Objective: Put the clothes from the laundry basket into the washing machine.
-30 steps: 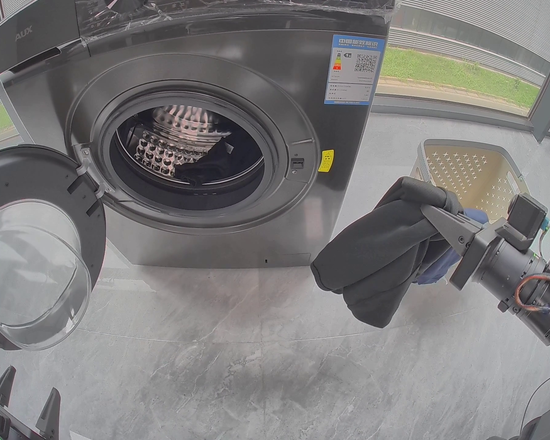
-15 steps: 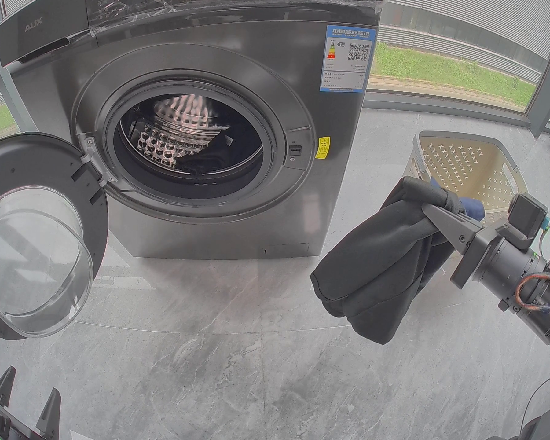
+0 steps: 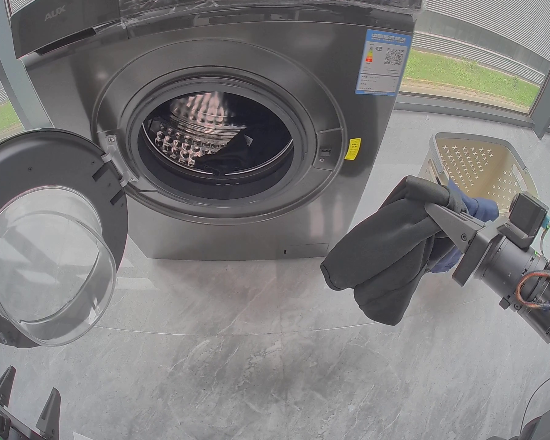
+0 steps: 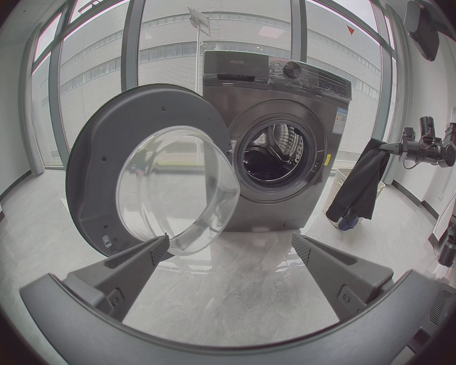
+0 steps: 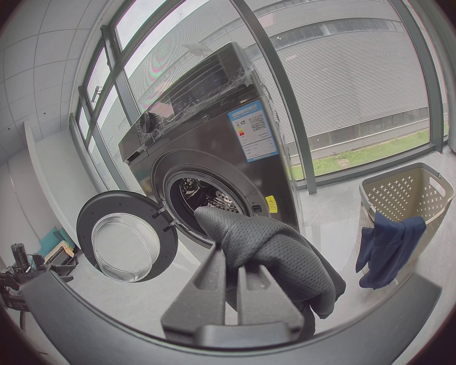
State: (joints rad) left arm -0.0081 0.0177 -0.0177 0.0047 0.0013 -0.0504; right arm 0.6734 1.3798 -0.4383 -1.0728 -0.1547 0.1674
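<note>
The washer (image 3: 238, 50) stands with its door (image 3: 43, 239) swung out to the left. Something dark lies in the drum (image 3: 189, 145), likely a cloth. The basket (image 3: 489, 166) to the washer's right has a blue cloth (image 3: 480, 208) draped over its rim. The right gripper (image 3: 439, 214) is clamped on a dark garment (image 3: 379, 258), which hangs between basket and washer. The left gripper (image 4: 228, 240) sits low and spread wide. Since a second ago the camera has shifted, and the garment stays in the same grip.

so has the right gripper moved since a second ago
Yes, slightly left: the right gripper, shut on the garment, is nearer the washer than before.
</note>
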